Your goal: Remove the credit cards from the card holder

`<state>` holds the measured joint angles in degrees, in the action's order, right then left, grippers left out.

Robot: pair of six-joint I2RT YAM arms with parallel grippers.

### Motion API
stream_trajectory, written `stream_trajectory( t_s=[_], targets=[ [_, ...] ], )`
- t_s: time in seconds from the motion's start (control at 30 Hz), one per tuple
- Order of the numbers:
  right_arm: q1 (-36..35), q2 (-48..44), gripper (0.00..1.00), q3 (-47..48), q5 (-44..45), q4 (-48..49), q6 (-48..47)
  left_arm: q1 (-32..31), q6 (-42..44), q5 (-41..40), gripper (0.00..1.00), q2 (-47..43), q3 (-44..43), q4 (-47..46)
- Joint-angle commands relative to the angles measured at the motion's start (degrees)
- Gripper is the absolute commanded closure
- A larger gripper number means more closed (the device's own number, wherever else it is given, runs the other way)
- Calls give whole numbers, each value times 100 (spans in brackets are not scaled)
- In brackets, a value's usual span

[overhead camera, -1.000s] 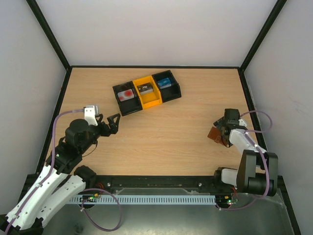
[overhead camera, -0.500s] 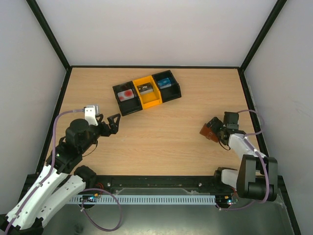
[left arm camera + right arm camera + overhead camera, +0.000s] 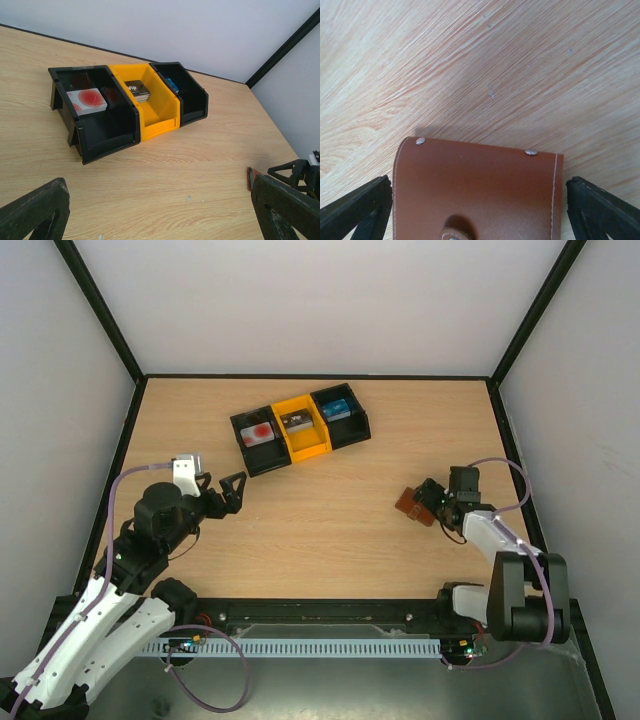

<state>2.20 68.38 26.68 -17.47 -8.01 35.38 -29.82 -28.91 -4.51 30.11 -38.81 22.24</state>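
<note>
The brown leather card holder [image 3: 409, 504] sits closed between the fingers of my right gripper [image 3: 424, 502], low over the table at the right. In the right wrist view the card holder [image 3: 480, 185] fills the gap between both fingers, its snap tab at the bottom. Its edge shows in the left wrist view [image 3: 249, 179]. A whitish card with a red round mark [image 3: 260, 433] lies in the tray's left black compartment, also seen in the left wrist view [image 3: 88, 99]. My left gripper [image 3: 228, 492] is open and empty, far left of the holder.
The black-and-yellow three-part tray [image 3: 345, 434] stands at the back centre. Its yellow middle compartment [image 3: 159, 110] holds a dark card, its right one a blue item [image 3: 336, 409]. Black frame rails edge the table on both sides.
My right gripper has moved left and slightly forward across the table, carrying the card holder with it. The left arm has not moved.
</note>
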Motion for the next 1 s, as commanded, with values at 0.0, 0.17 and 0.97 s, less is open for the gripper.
stream_trajectory(
  t_s=[0.0,0.17,0.97],
  targets=[
    [-142,437,11,276,114,334,-150,29,17,14,0,21,64,-49],
    [-454,834,27,483,99,510,-222,30,8,11,0,12,56,-54],
    [-3187,2073,55,1426,208,762,-1160,22,-248,228,0,155,105,13]
  ],
)
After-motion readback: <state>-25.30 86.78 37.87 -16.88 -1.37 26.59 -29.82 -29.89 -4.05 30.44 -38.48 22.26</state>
